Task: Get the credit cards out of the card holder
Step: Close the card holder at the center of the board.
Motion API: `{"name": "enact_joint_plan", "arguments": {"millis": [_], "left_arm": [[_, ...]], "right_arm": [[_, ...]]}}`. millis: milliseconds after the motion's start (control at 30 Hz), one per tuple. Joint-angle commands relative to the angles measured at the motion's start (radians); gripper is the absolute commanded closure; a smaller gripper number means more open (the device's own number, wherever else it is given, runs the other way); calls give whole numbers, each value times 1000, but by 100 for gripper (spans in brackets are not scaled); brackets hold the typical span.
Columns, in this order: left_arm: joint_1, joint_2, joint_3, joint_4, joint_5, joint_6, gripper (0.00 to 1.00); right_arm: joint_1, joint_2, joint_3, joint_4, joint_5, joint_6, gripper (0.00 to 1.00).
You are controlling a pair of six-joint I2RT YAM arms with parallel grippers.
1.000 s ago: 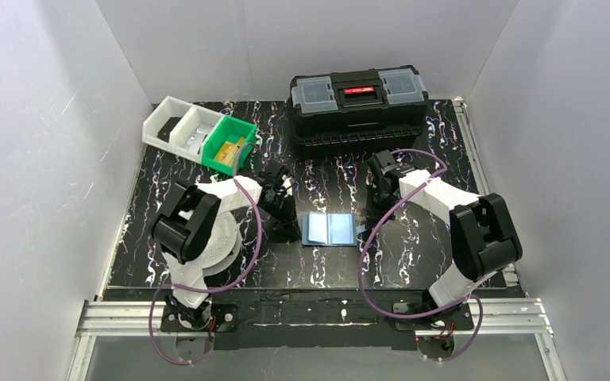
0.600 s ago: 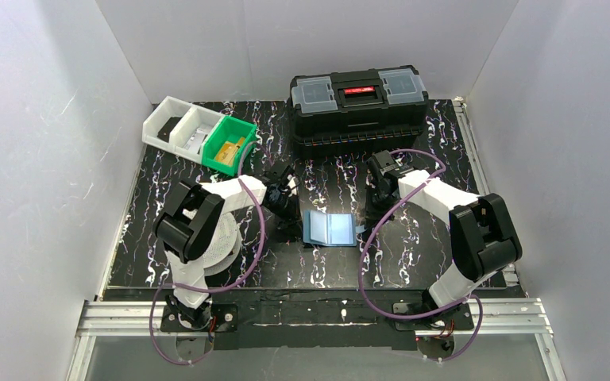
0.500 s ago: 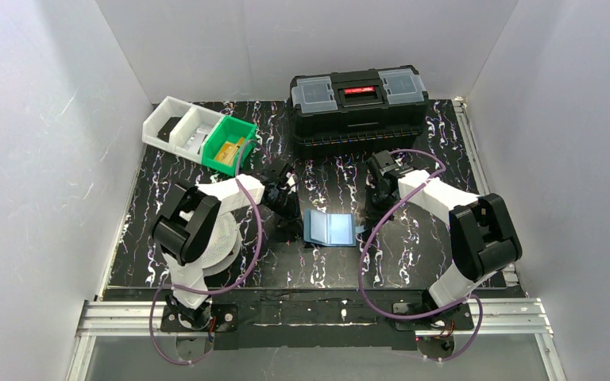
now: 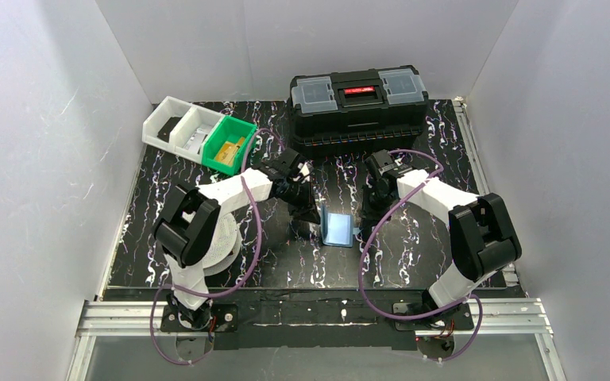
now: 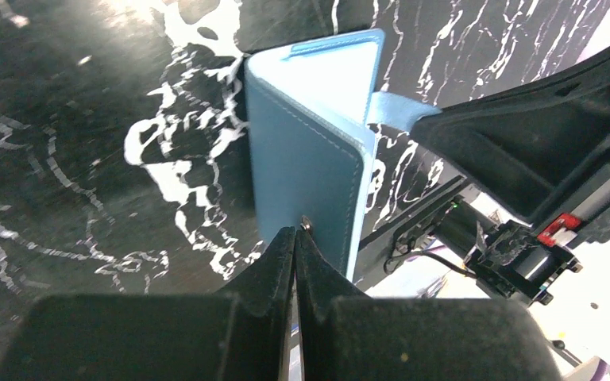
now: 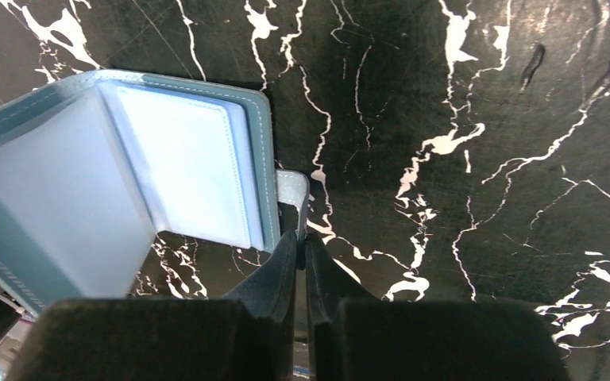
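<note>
Standing card holder: blue, half folded, near the middle of the table and between the two arms. One cover is lifted off the surface and the other lies flat.
sleeves: pale blue, fanned open toward the right wrist view.
credit cards: none shows in the sleeves; whether any sit inside cannot be told.
left gripper: pinched tight on the raised cover's edge, just beside its snap stud.
right gripper: narrow, nipping the pale closure tab at the flat cover's edge and pinning that side down.
step in hand: likely folding the holder shut.
risk, slip: the left pinch takes only a thin corner, so a sideways pull could free the cover and it would flop.
closing: carrying the raised cover further over would fold it onto the sleeves.
risk, hands: both grippers are occupied, so drawing a card means releasing one hold.
surroundings: black toolbox at the far edge; green bin and white bins toward the far-left corner, well apart.
</note>
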Motion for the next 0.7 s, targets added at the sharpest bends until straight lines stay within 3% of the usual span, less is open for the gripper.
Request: {"name": "enact_joint_plan", "arguments": {"millis": [0, 333, 500, 667], "left_arm": [[-34, 69, 71, 3, 30, -21, 100], [-63, 195, 121, -1, -6, -71, 100], [-69, 214, 139, -61, -64, -75, 100], [-69, 215, 144, -92, -89, -71, 100]], "right_arm": [[7, 14, 44, 29, -28, 13, 99], [7, 8, 35, 39, -33, 21, 99], [7, -22, 13, 56, -36, 39, 81], [7, -56, -5, 70, -48, 54, 74]]}}
